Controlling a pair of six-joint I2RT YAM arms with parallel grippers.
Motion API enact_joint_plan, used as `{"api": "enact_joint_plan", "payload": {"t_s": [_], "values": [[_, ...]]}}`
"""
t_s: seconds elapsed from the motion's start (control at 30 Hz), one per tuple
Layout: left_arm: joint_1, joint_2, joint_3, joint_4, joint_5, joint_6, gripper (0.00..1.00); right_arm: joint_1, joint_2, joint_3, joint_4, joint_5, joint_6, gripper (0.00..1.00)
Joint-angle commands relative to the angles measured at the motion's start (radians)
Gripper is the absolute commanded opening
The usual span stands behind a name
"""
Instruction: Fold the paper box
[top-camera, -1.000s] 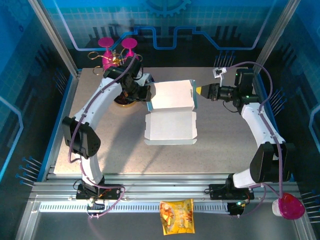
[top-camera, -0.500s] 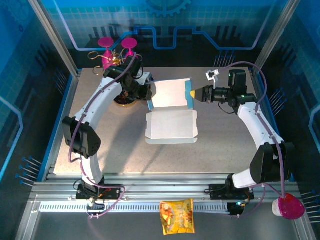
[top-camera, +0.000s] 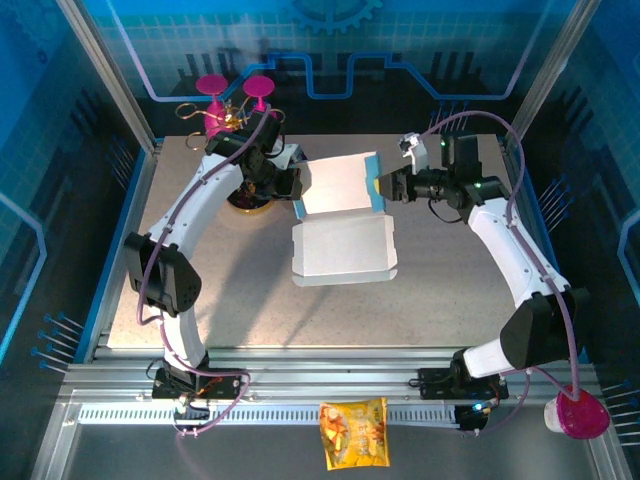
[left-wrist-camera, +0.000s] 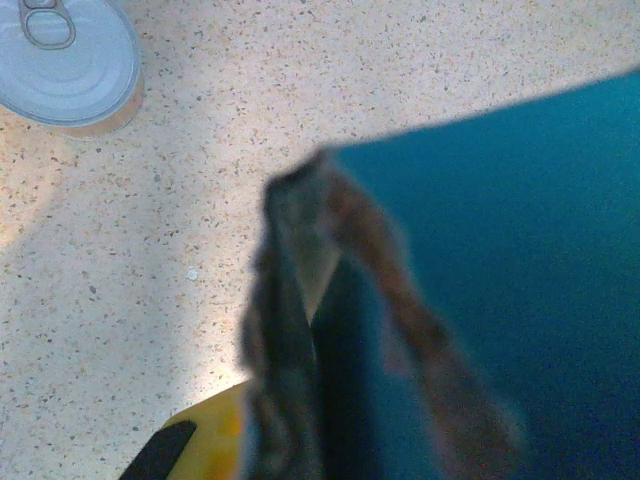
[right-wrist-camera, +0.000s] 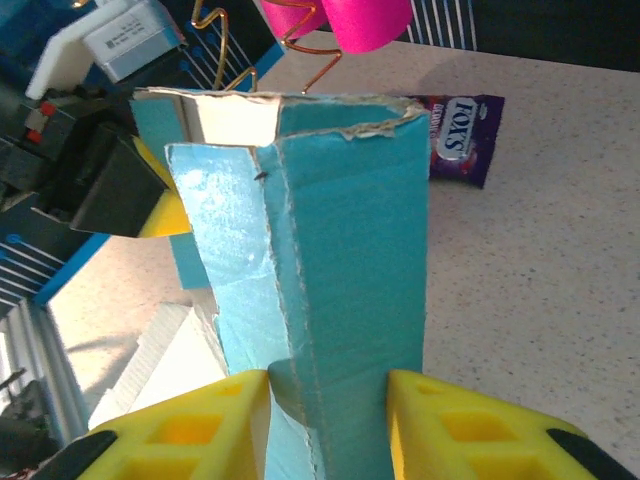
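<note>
paper box (top-camera: 340, 250) mid-table | can (left-wrist-camera: 65, 60) near left edge | purple packet (right-wrist-camera: 458, 138) near flap

On the table (top-camera: 200, 300), the paper box (top-camera: 340, 225) sits at the middle: near half flat, far half raised behind it. The left tool (top-camera: 295, 185) is at the far half's left edge. The right tool (top-camera: 385, 187) is at its right edge, with the side flap upright between its fingers (right-wrist-camera: 180, 430). A can (left-wrist-camera: 65, 60) stands on the table just left of the box. A stand (top-camera: 232, 105) is behind the can, at the far left corner. A candy packet (right-wrist-camera: 462, 140) lies on the table near the stand. A snack packet (top-camera: 353, 432) lies in front of the table, between the arm bases.
</note>
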Motion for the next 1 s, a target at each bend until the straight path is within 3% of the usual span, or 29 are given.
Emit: {"api": "enact_joint_plan", "payload": {"t_s": [0.0, 0.3, 0.97], "values": [[-0.004, -0.024, 0.027, 0.011, 0.042, 0.014, 0.00, 0.041, -0.009, 0.031, -0.037, 0.083, -0.035, 0.35], [-0.011, -0.030, 0.026, 0.004, 0.031, 0.010, 0.00, 0.113, -0.008, 0.054, -0.058, 0.279, -0.038, 0.37], [-0.025, -0.030, 0.040, -0.001, 0.021, 0.004, 0.00, 0.219, 0.059, 0.130, -0.093, 0.591, -0.009, 0.22]]}}
